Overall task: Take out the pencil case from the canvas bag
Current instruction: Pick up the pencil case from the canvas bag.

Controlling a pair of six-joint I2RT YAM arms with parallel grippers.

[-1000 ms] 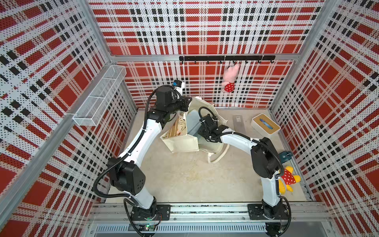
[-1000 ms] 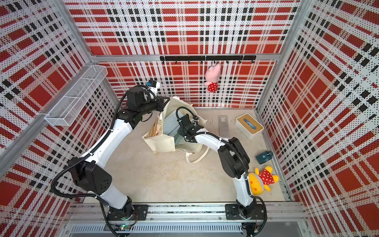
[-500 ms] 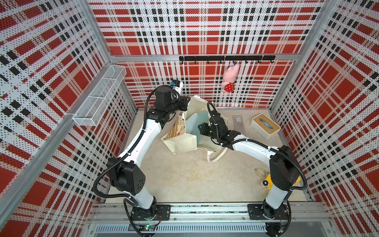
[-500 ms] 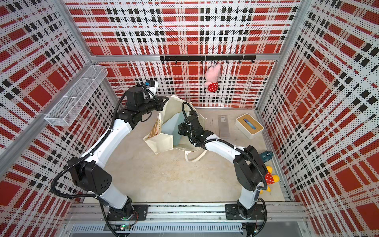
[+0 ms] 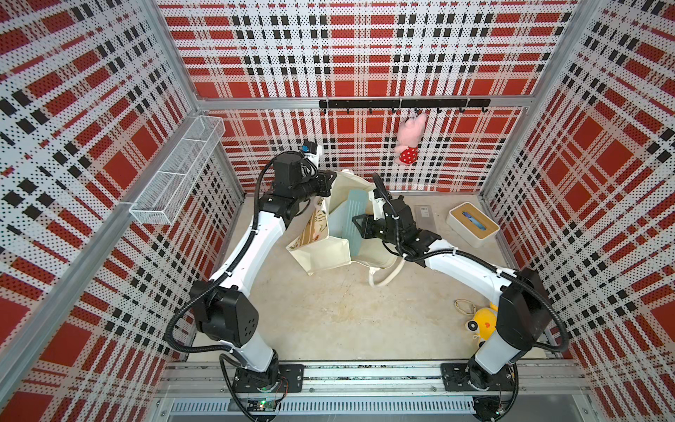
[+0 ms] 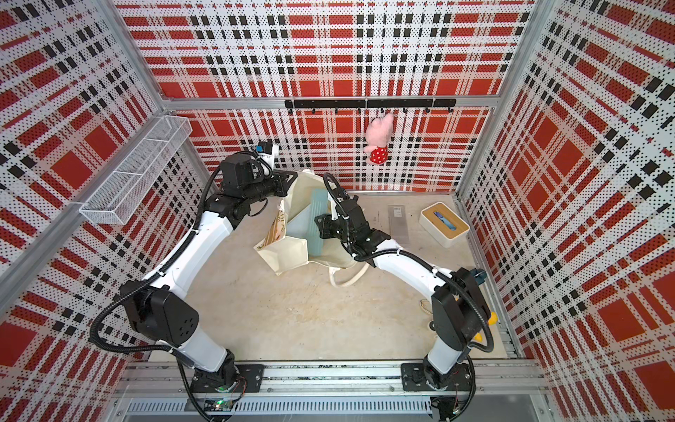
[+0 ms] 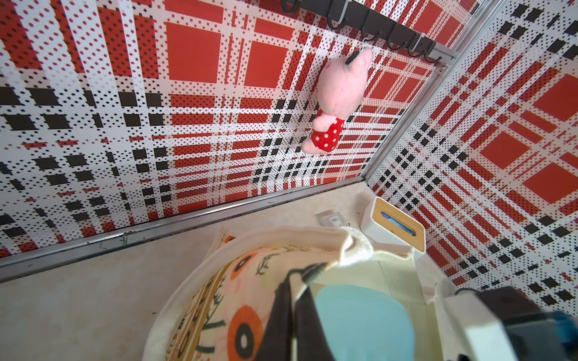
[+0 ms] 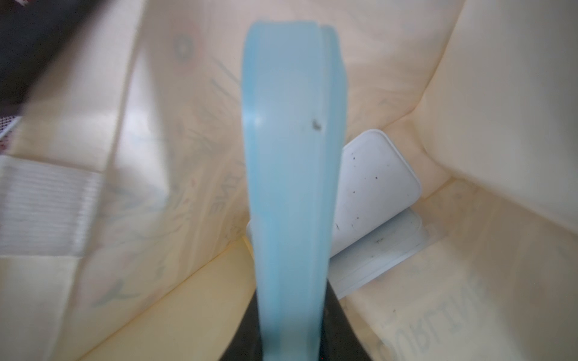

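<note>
Higher now, pencil case [image 5: 351, 210] is clamped in right pincer [image 5: 359, 228]; left pincer [image 5: 331, 181] pinches canvas bag [image 5: 325, 252].

- canvas bag [image 5: 325, 252] mouth is tight: pencil case [image 5: 350, 212] and right gripper [image 5: 358, 227] fill it
- left gripper [image 5: 330, 179] blocks the far rim
- plenty of open table [image 5: 321, 310] in front of the bag

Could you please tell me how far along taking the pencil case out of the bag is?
Done: the left gripper is shut on the top edge of the bag, holding it open, and the right gripper is shut on the blue pencil case. In hand: the case stands inside the bag's mouth, not yet out. Left: lift it clear and probably set it on the table.
</note>
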